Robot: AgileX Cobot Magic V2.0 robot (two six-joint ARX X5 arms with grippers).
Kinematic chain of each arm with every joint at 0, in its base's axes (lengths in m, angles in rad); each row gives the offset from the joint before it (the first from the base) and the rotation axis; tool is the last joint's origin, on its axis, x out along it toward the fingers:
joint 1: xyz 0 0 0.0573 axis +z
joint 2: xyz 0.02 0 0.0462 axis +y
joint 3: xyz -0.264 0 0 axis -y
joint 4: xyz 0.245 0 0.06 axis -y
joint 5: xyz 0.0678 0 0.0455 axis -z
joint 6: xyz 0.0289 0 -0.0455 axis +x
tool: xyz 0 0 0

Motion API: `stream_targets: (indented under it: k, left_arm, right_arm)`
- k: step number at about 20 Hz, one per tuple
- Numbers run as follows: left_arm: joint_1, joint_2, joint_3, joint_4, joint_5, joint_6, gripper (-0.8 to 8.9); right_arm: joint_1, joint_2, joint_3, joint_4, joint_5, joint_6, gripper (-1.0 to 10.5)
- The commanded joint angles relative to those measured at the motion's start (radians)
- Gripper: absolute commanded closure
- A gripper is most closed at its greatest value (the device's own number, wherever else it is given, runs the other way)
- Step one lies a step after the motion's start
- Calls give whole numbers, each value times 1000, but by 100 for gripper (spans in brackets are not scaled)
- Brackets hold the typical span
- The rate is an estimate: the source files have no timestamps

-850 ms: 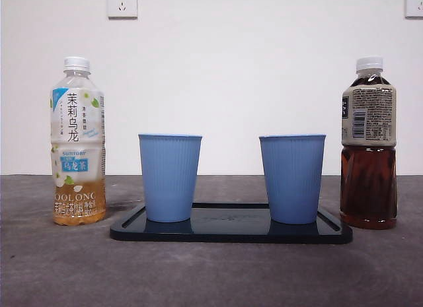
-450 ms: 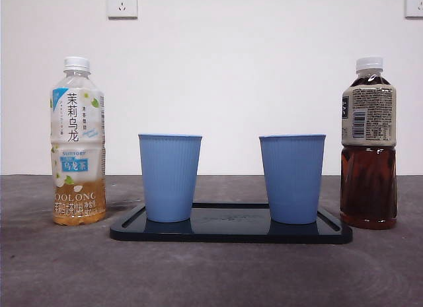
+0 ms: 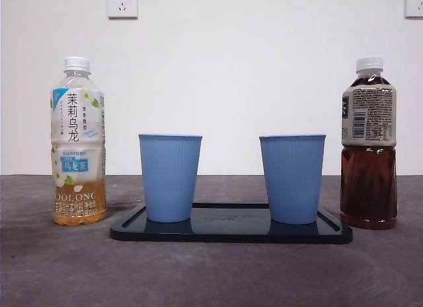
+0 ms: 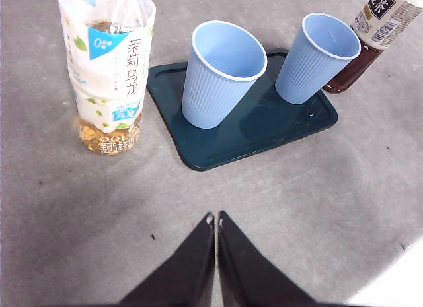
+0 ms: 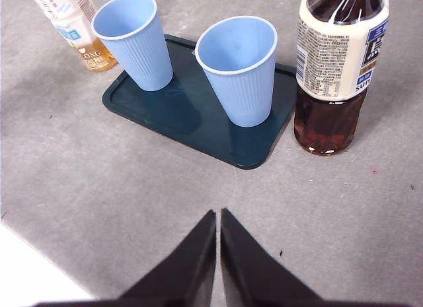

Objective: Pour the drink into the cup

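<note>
Two empty blue ribbed cups stand upright on a dark tray (image 3: 231,234): the left cup (image 3: 170,177) (image 4: 221,74) (image 5: 132,41) and the right cup (image 3: 292,178) (image 4: 318,57) (image 5: 240,70). A pale oolong bottle (image 3: 78,142) (image 4: 108,69) with a white cap stands left of the tray. A dark tea bottle (image 3: 368,143) (image 5: 337,69) stands to its right. My left gripper (image 4: 214,218) hangs shut above the bare table, short of the oolong bottle. My right gripper (image 5: 218,214) is shut too, above the table near the dark tea bottle. Neither holds anything.
The grey table (image 3: 211,274) spreads in front of the tray. A white wall with two sockets (image 3: 122,3) stands behind. The table's edge (image 4: 390,280) shows in the left wrist view, near the gripper.
</note>
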Motion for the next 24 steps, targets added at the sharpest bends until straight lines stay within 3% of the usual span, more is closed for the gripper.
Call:
stream_targets:
  k: [1,3,4,5,8,17,24]
  left_arm:
    - [-3,5,20,11,9,13,727]
    - [-3,5,20,11,9,3,480]
    - [-3,5,20,11,9,3,391]
    - [-3,5,20,11,9,1,369]
    - [-3,5,20,11,9,-4,369]
    - [-3,5,20,12,9,-4,369]
    - [-3,3,20,12,9,-4,369]
  right_arm:
    - [3,4,13,10,0,-14,869]
    - [3,4,13,10,0,-11,659]
    - [3,4,13,10,0,-8,614]
    - [3,4,13,10,0,-6,610]
    - [3,4,13,11,-1,2,610]
    - [3,14,-5,97,0,129,608]
    - [5,18,-261,470,27,377,554]
